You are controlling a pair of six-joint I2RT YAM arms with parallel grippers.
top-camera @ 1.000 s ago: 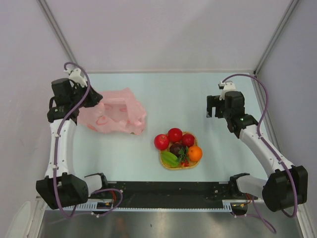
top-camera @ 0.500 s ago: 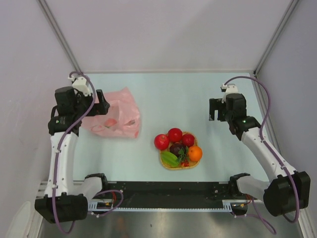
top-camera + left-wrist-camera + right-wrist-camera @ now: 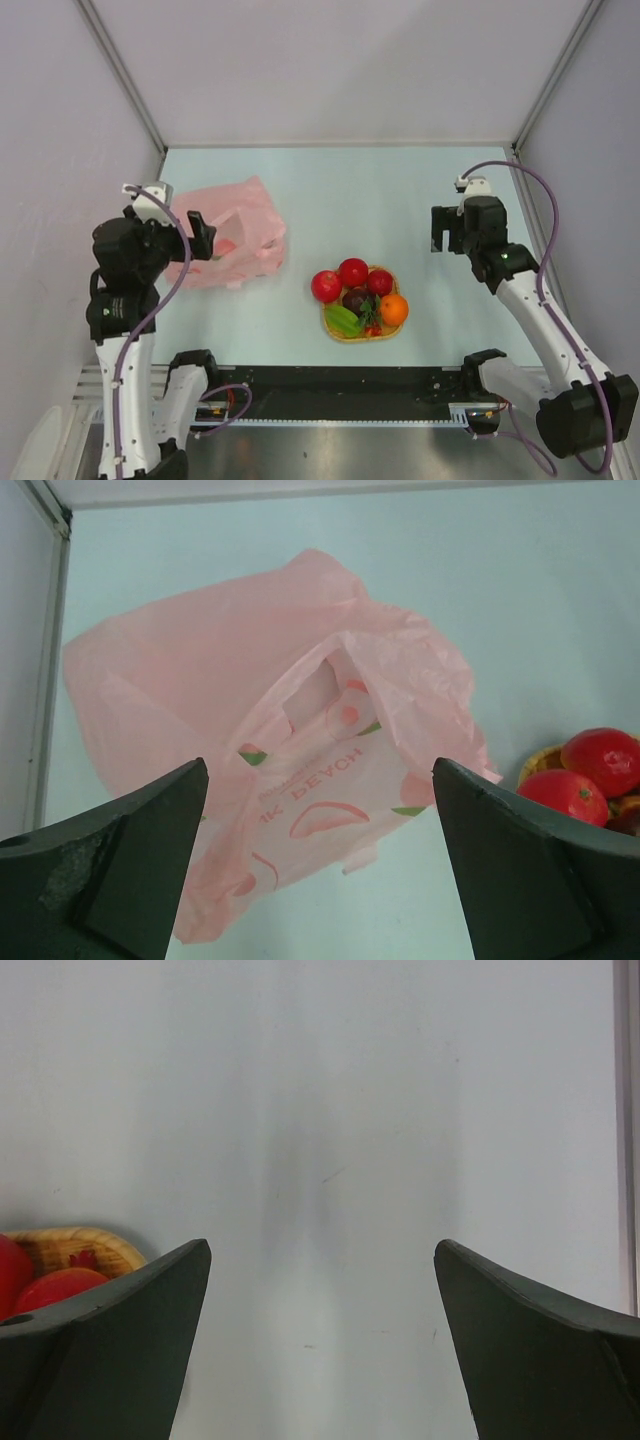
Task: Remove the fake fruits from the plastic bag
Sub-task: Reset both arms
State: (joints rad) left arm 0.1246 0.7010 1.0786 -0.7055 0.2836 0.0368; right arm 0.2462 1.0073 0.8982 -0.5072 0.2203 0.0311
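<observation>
The crinkly pink translucent plastic bag lies slumped at the left of the pale green table in the overhead view. The left tool is poised over it, its fingers spread wide and gripping nothing. The glossy plastic fake fruits, three red, one purple, one orange and one green, sit heaped in a woven tan basket at lower centre, apart from the bag, while the right tool, likewise spread and empty, hangs at the frame's right.
</observation>
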